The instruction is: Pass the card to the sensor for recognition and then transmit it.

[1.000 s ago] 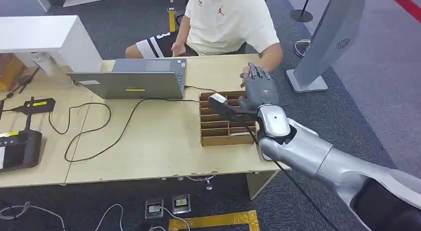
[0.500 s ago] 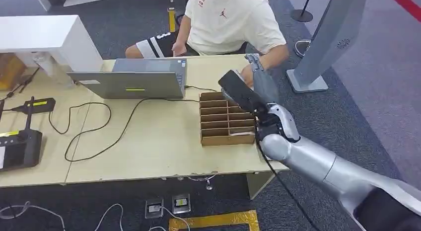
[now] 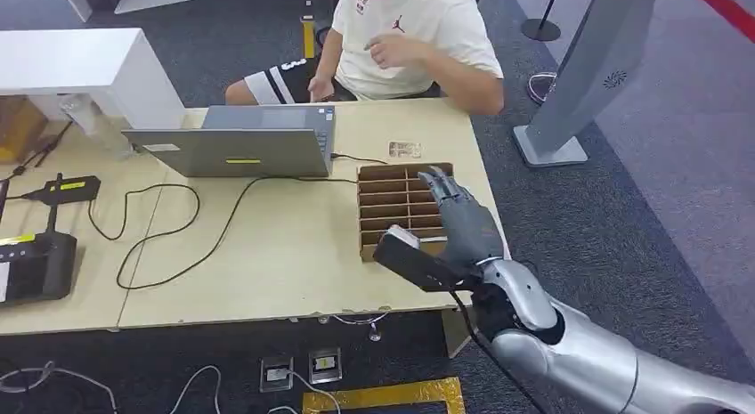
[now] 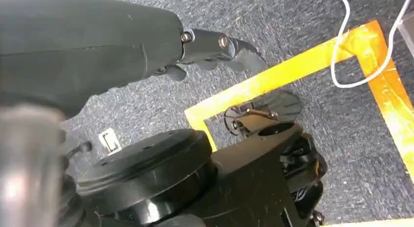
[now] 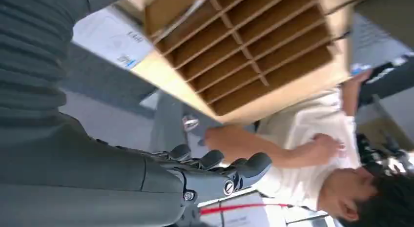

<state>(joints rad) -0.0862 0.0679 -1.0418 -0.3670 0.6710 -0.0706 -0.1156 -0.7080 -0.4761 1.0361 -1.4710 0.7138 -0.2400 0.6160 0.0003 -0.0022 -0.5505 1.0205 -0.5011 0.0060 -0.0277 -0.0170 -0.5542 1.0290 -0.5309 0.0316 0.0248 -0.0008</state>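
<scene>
A small printed card (image 3: pixel 405 150) lies flat on the wooden table (image 3: pixel 294 254), just beyond the brown cardboard divider box (image 3: pixel 392 209) (image 5: pixel 254 46). My right hand (image 3: pixel 458 220) hovers over the box's right side with its fingers spread and nothing in them; the right wrist view shows its dark fingers (image 5: pixel 219 168) empty. The black device (image 3: pixel 36 264) and a scanner on a stand (image 3: pixel 67 190) sit at the table's far left. My left hand (image 4: pixel 215 46) hangs low over the carpet, fingers loosely extended and holding nothing.
A person in a cream shirt (image 3: pixel 409 40) sits behind the table, one hand raised to the chest. An open laptop (image 3: pixel 240 149) stands left of the box, with black cables (image 3: pixel 178 227) trailing across the table. A grey pillar (image 3: pixel 579 85) stands at the right.
My right hand has drawn back from the table's far edge to above the box. The person's hand has pulled away to the chest, and the card now lies uncovered on the table.
</scene>
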